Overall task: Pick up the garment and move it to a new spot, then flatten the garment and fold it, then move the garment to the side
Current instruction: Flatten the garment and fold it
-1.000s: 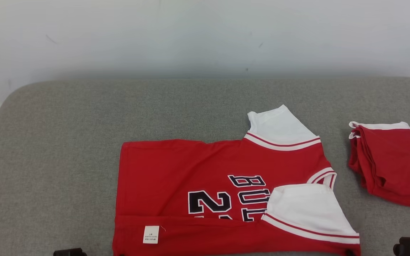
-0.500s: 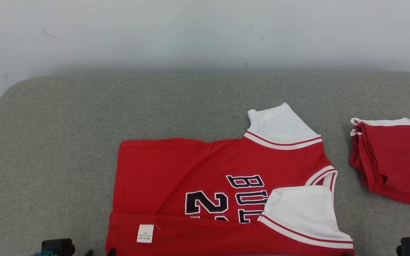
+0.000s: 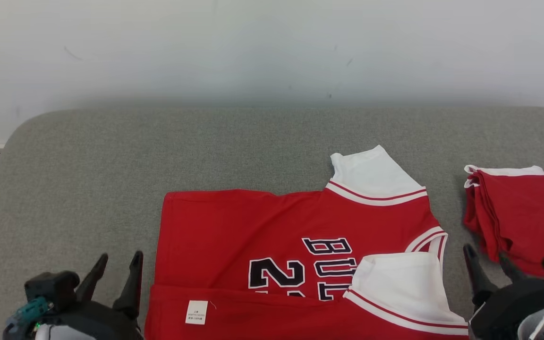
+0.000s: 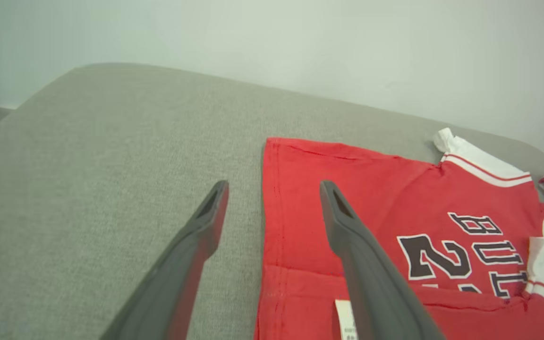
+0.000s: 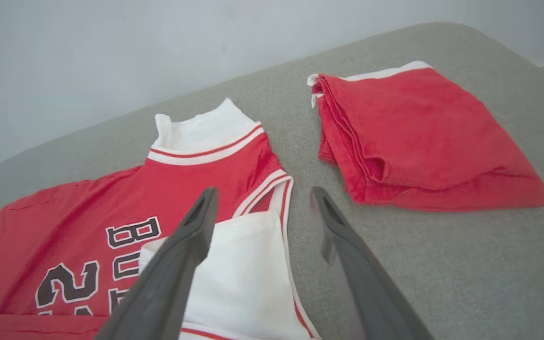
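Presently, left gripper point(image 3: 120, 257) point(image 4: 274, 186): at 7 o'clock of the head view; fingers spread wide, nothing between them. In its wrist view one finger stands over grey fabric and the other over the jersey's red edge; contact cannot be told.
Right gripper point(image 3: 484, 252) point(image 5: 263, 191): at 4 o'clock; fingers spread wide, empty. It points at the grey gap between the jersey's near sleeve and the folded red garment.
Jersey point(image 3: 234, 226) point(image 4: 371, 189) point(image 5: 88, 203): red basketball jersey, lying flat at 6 o'clock between the two grippers, shoulder end toward 3 o'clock.
Near strip point(image 3: 276, 316): nearest long edge turned over onto the body; a white care label point(image 3: 196, 311) point(image 4: 345, 316) shows on it.
Near sleeve point(image 3: 404, 278) point(image 5: 243, 274): white with red stripe, folded over the lettering, covering part of it.
Lettering point(image 3: 300, 264) point(image 4: 461, 250) point(image 5: 92, 269): dark with white outline; "BUL" and "2" readable, running sideways.
Far sleeve point(image 3: 371, 172) point(image 4: 480, 158) point(image 5: 201, 130): white, projecting from the far edge toward 1 o'clock, flat on the cushion.
Folded red garment point(image 3: 517, 203) point(image 5: 418, 132): red with white trim, folded in layers, at 3 o'clock, apart from the jersey.
Cushion point(image 3: 111, 156) point(image 4: 88, 165) point(image 5: 442, 259): grey fabric with rounded corners; bears both garments.
Wall point(image 3: 253, 47): pale, at 12 o'clock, with a few small marks.
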`<state>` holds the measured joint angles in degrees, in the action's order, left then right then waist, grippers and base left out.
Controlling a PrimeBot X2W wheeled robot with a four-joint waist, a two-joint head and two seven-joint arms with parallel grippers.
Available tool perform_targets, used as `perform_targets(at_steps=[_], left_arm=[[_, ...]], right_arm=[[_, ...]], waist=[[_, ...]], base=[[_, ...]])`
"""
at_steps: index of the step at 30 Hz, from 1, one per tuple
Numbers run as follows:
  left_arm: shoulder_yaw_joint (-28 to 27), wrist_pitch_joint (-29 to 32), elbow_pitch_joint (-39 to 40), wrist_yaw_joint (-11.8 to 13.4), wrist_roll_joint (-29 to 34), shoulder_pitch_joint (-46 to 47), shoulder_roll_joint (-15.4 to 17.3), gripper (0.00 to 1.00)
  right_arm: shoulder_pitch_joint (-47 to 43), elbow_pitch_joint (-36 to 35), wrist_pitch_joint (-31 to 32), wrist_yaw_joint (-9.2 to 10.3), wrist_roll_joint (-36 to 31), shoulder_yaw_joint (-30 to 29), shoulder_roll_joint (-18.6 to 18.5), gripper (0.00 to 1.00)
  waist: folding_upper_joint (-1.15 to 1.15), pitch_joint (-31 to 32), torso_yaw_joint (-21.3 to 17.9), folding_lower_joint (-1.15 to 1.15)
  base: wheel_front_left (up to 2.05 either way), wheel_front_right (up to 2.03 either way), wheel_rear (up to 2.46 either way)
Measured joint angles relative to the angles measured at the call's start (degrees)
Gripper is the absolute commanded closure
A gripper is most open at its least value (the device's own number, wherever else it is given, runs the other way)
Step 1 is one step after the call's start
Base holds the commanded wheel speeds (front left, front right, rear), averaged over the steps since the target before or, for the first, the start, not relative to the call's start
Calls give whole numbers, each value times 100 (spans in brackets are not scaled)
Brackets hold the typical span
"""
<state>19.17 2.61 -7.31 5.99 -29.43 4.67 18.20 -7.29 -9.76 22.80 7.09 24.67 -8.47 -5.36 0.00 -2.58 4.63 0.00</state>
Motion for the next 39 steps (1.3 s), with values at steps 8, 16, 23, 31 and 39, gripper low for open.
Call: perform_targets(at_steps=[8, 16, 23, 31, 39], left_arm=[[-213, -491, 79, 78, 370, 367, -245, 0], [-230, -576, -112, 105, 660, 441, -358, 0], [-222, -753, -305, 105, 835, 534, -360, 0], [-223, -903, -492, 105, 943, 496, -433, 0], [-232, -1027, -556, 107, 977, 486, -495, 0]], right_arm=[[788, 109, -775, 0, -278, 280, 87, 0], [1049, 590, -1316, -219, -576, 747, 87, 0], [1050, 968, -1816, -369, -877, 826, -68, 0], [1016, 1277, -2260, -401, -978, 811, -116, 0], [993, 1434, -2558, -404, -1016, 771, -120, 0]], waist=[[0, 177, 7, 0], [0, 284, -82, 0], [0, 295, -87, 0], [0, 323, -112, 0], [0, 351, -142, 0]], base=[[0, 0, 0], [0, 0, 0], [0, 0, 0], [0, 0, 0], [0, 0, 0]])
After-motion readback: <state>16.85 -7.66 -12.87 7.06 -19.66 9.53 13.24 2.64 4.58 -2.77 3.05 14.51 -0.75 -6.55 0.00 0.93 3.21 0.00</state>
